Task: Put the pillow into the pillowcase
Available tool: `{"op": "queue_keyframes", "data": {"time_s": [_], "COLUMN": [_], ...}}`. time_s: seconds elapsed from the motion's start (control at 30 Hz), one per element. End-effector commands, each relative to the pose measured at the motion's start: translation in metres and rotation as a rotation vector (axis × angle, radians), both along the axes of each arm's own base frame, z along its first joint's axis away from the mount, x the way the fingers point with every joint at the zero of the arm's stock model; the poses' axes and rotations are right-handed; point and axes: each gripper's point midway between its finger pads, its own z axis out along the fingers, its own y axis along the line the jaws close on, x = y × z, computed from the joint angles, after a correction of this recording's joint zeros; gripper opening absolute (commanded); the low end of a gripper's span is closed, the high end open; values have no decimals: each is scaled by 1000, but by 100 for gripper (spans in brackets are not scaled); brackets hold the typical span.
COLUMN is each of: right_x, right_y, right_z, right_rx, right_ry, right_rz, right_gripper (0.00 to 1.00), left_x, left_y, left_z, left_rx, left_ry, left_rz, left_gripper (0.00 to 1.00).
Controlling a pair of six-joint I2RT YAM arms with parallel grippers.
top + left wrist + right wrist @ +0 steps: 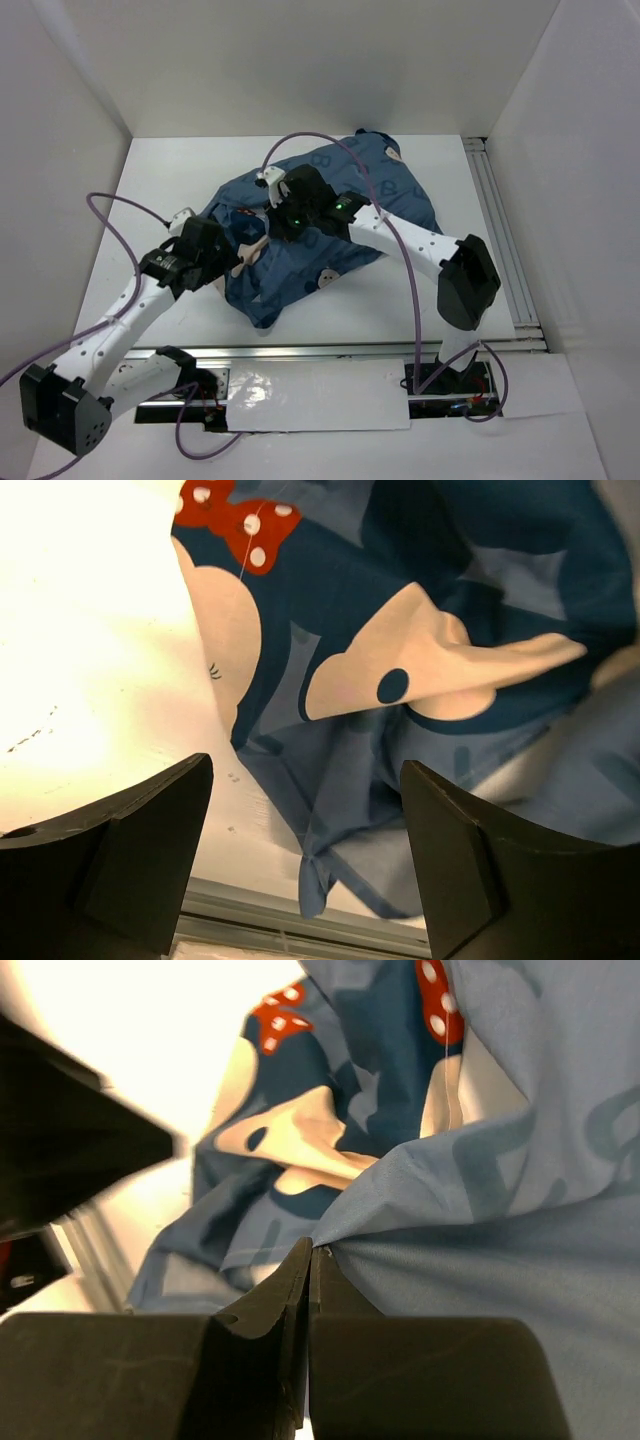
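Note:
The blue pillowcase (370,200) with mouse faces and red dotted bows lies bunched and bulging in the middle of the white table (160,180). The pillow is hidden; no plain white cushion shows clearly. My right gripper (280,215) rests on the case's upper left part. In the right wrist view it (312,1250) is shut on a raised fold of the pillowcase (520,1260). My left gripper (232,255) is at the case's left edge. In the left wrist view it (305,763) is open, with loose pillowcase (430,570) fabric and a hanging corner between its fingers, not gripped.
A metal rail (350,350) runs along the table's front edge and another rail (500,230) along its right side. White walls close in the left, back and right. A white sheet (320,395) lies between the arm bases.

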Motion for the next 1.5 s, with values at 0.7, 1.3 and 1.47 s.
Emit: {"op": "queue_keyframes", "data": {"time_s": [0.7,1.3,1.47], "right_x": [17,99,107], "right_y": [109,-201,-280], "right_z": [29,41,1], "right_rx": [184,132,97], "right_ry": [-67,-39,36], "right_rz": [227,-727,-885], "right_gripper": [64,100,93], "left_x": [-29,90,105], "left_y": [15,-32,-37], "left_z": [19,-11,-56], "left_rx": [-128,-13,37], "left_ry": [-78,64,222], "left_rz": [112,-84,-89], "left_gripper": [54,99,69]}}
